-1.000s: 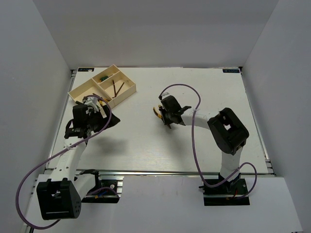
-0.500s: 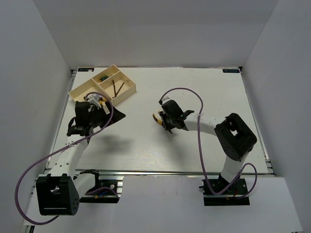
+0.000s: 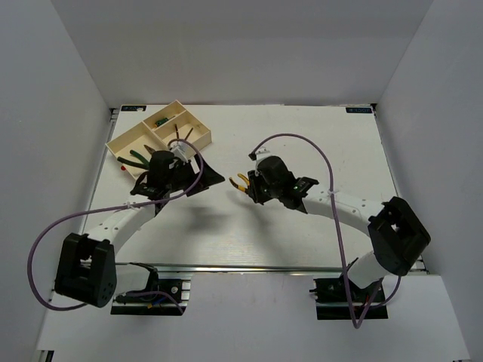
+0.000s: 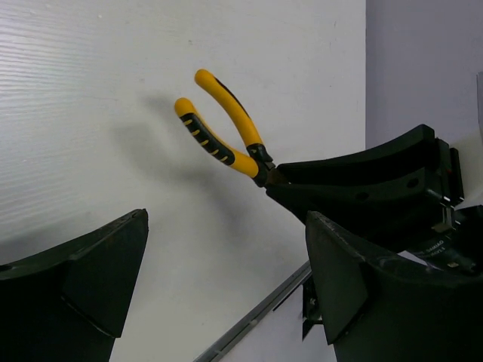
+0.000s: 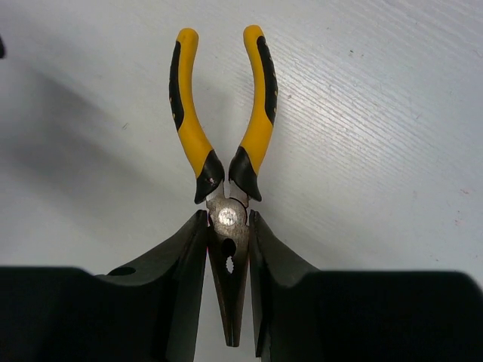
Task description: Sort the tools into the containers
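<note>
**While yellow-handled pliers [image 5: 229, 219] hang clamped, travel level**

Since the right fingers [image 5: 181, 264] pinch only the metal near the pivot, above the counter [image 3: 317, 151], carry slowly toward the tray [image 3: 139, 123]; left fingers [image 4: 98, 271] gape wide, empty.

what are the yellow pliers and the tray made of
Pliers: head is bare grey metal, likely steel, shiny at the pivot; handles look like yellow plastic or rubber with black ribbed inserts. Tray: matte cream, probably wood, but the look leaves it open.
</note>
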Available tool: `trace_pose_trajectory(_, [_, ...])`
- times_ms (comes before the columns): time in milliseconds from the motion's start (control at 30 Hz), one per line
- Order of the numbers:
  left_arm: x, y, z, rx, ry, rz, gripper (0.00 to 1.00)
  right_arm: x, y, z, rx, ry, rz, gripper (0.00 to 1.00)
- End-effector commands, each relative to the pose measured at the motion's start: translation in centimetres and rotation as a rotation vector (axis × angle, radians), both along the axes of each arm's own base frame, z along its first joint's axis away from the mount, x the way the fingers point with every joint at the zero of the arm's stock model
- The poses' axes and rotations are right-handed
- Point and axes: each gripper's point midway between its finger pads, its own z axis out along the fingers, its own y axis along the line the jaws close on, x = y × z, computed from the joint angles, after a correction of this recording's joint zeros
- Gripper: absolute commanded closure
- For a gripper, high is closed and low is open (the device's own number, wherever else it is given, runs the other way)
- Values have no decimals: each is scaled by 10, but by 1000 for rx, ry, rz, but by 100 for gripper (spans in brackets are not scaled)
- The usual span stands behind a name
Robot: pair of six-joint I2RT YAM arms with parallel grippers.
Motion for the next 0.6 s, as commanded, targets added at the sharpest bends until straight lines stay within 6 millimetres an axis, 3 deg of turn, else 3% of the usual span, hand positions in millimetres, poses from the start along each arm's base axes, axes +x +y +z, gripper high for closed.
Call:
trace_pose_trajectory(0, [13, -19, 24, -58, -51, 11, 6, 3, 12, 31, 104, -68, -2, 100])
trace_pose_trajectory(200, [16, -40, 23, -66, -25, 39, 6, 2, 9, 50, 160, -125, -11, 100])
trace_pose_trajectory(433, [18, -63, 1, -71, 66, 50, 5, -2, 7, 66, 203, -162, -5, 100])
trace_pose_trajectory(567, [21, -74, -2, -95, 79, 48, 5, -7, 4, 72, 224, -182, 1, 100])
